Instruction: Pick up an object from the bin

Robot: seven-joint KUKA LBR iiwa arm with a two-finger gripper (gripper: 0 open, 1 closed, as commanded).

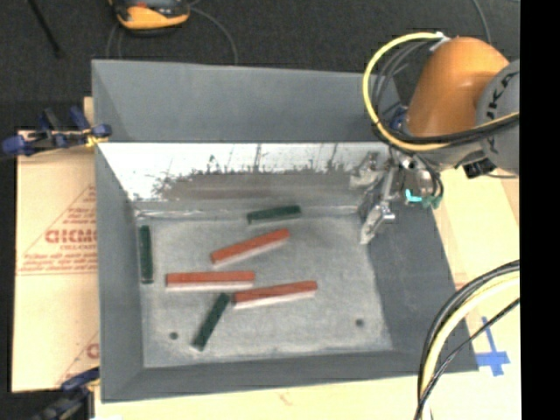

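**Desk:** What's the nearest candidate?

**Me:** The short green bar [274, 213], lying flat near the upper middle of the bin floor. Just below it, left of centre, is a slanted red bar [250, 248]. The gripper [378, 220] hangs to the right of both, over bare floor in the upper right corner of the bin [227, 103]. I see nothing in it, and I can't tell from here whether it's open or closed.

**Desk:** And the rest?

**Me:** Further down there's a level red bar [210, 279] and a lower red bar [275, 293]. A slanted green bar [210, 320] has its upper end at, or just beside, the lower red bar's left end (too close to call). An upright green bar [145, 254] sits alone at the far left.

**Desk:** What worries you?

**Me:** Two things. The gripper is close to the back and right walls, so a careless descent could scrape metal. I'd also judge these bars hard to grip: thin, straight and square-edged, with a smooth painted look, lying low on the floor. A grasp along a bar's length rather than across it could just shove it away. Near the lower pair it might drag two at once.

**Desk:** Surfaces?

**Me:** The floor is matt, speckled grey, and the back wall is scratched and shinier. The red bars show a pale edge.
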